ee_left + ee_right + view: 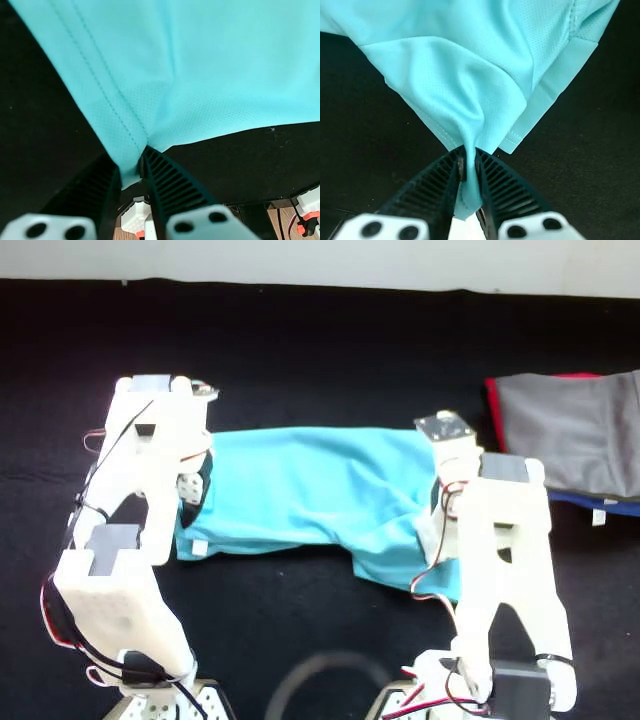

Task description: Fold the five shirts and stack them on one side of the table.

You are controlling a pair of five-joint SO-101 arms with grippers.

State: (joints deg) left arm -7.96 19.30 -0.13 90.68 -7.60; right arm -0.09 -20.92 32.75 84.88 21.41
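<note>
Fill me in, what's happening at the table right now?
Both arms are on one turquoise shirt, which lies partly folded across the black table. The left tool is shut on a hemmed edge at one end, and the right tool is pinching bunched fabric at the other. A pile of shirts, grey on top, sits off on the right arm's side.

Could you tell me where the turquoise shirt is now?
In the high view the turquoise shirt lies mid-table, its ends pinched by the left hand and right hand; the folded shirts sit to its right.
</note>
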